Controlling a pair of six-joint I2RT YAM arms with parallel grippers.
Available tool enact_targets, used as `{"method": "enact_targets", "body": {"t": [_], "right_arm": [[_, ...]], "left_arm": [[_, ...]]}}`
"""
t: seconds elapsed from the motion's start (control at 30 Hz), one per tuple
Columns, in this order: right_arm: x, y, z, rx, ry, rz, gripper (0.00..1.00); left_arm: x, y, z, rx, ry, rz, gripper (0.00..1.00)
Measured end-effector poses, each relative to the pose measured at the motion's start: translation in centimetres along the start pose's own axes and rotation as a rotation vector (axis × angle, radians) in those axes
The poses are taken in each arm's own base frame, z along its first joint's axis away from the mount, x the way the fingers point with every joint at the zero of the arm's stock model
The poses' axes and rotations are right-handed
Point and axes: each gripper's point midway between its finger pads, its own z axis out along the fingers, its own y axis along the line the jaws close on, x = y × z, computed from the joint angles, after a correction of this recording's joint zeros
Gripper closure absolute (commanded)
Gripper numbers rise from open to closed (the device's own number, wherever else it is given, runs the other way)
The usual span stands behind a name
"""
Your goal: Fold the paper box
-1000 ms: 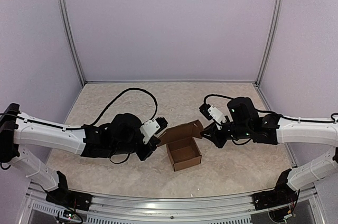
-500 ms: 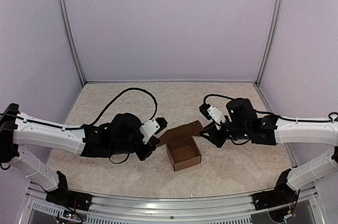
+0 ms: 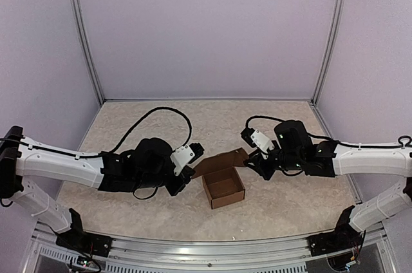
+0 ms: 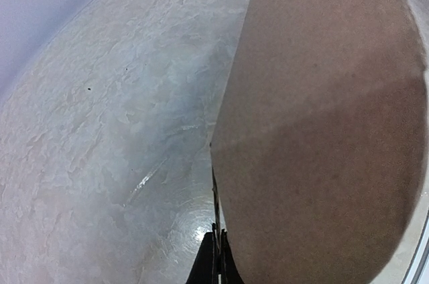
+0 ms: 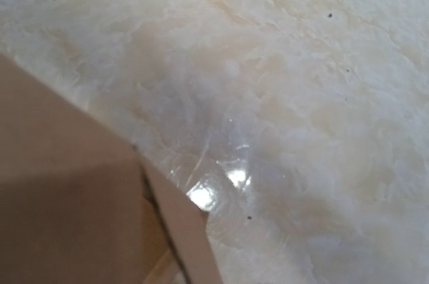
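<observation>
The paper box [image 3: 224, 187] is a small brown cardboard cube, open on top, standing mid-table. Its lid flap [image 3: 217, 161] sticks up and back to the left. My left gripper [image 3: 188, 174] is at the flap's left edge. In the left wrist view the fingers [image 4: 209, 265] are shut on a thin cardboard edge, and the flap [image 4: 322, 130] fills the right half. My right gripper [image 3: 253, 162] is close beside the flap's right tab. Its fingers do not show in the right wrist view, where a cardboard corner [image 5: 60, 183] lies at lower left.
A black cable [image 3: 161, 112] on the left arm arches above the marbled tabletop [image 3: 271, 110]. Metal frame posts [image 3: 87, 47] stand at the back corners against lilac walls. A metal rail [image 3: 206, 247] runs along the near edge.
My right arm has crept a little to the left, closer to the flap's right tab. The left arm and the box have not moved.
</observation>
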Motion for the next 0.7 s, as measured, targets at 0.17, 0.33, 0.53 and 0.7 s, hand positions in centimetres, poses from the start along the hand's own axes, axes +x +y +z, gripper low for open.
{"method": "enact_targets", "body": {"t": [0.17, 0.33, 0.53, 0.7], "right_arm": [[-0.1, 0.3, 0.4, -0.017, -0.006, -0.016, 0.84], [-0.3, 0.7, 0.4, -0.042, -0.023, -0.024, 0.97], [-0.1, 1.1, 0.5, -0.061, -0.036, -0.02, 1.0], [0.5, 1.4, 0.4, -0.067, -0.048, 0.013, 1.0]], "left_arm": [[0.0, 0.0, 0.0, 0.0, 0.0, 0.0, 1.0], [0.0, 0.0, 0.0, 0.0, 0.0, 0.0, 1.0], [0.0, 0.1, 0.0, -0.007, -0.001, -0.004, 1.0], [-0.4, 0.5, -0.1, -0.025, 0.005, -0.025, 1.0]]}}
